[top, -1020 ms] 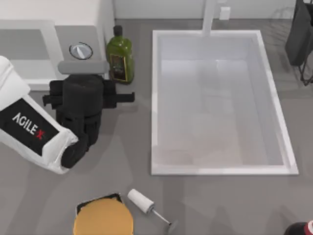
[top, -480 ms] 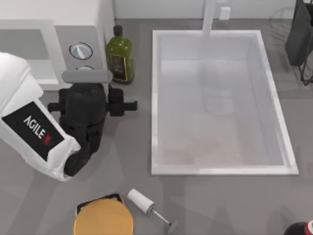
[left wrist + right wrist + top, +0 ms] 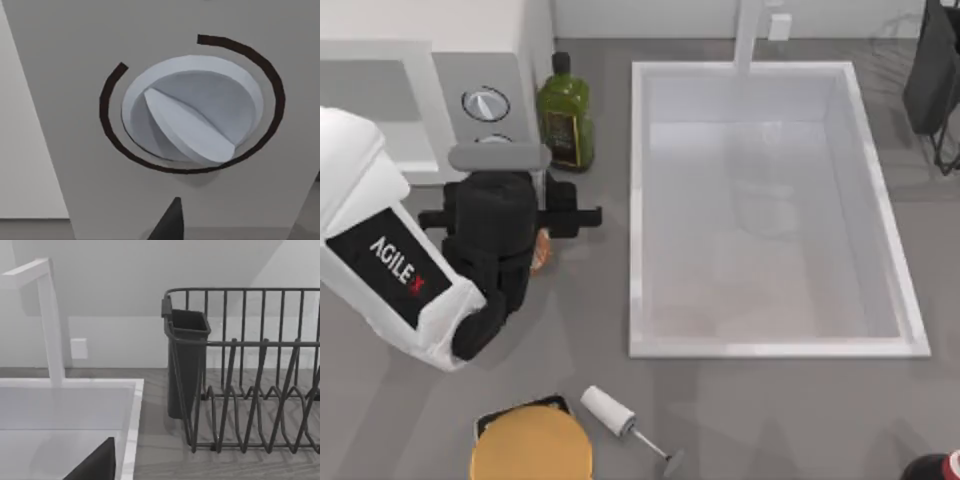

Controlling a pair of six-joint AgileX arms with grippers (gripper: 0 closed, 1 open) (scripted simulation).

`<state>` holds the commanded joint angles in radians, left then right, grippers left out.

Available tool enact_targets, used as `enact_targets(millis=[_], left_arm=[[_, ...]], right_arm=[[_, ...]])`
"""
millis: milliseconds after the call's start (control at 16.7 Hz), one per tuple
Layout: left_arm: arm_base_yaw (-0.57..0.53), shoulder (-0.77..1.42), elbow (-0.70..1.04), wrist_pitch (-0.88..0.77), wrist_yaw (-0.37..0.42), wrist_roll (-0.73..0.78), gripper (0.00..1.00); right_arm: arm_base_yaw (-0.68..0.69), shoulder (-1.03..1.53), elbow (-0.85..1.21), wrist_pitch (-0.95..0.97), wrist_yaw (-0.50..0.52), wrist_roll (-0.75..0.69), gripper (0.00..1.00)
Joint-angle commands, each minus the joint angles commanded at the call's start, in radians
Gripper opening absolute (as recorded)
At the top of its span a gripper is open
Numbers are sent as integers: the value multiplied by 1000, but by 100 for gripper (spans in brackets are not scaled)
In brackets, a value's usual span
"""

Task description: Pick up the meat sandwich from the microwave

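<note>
Counted on the table: one big white boxy microwave with two round silvery dials; one green glass bottle; one small orange-brown meat sandwich; one white rectangular sink basin; one large round orange-tan disc; one white roller brush; one dark wire dish rack.

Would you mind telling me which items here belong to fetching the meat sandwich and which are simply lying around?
Part of the job:
- meat sandwich, peeking out beside the left gripper
- microwave
- left gripper, just in front of the microwave

Just lying about:
- green bottle
- sink
- orange disc
- white roller
- dish rack
</note>
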<state>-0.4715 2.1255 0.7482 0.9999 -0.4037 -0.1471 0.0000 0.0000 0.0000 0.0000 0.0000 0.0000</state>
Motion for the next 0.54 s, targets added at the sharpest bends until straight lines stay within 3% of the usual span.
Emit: enact_targets(millis=[180,540], left_arm=[[0,0,0,0,0,0,98],[0,0,0,0,0,0,100]], right_arm=[[0,0,0,0,0,0,100],[0,0,0,0,0,0,100]])
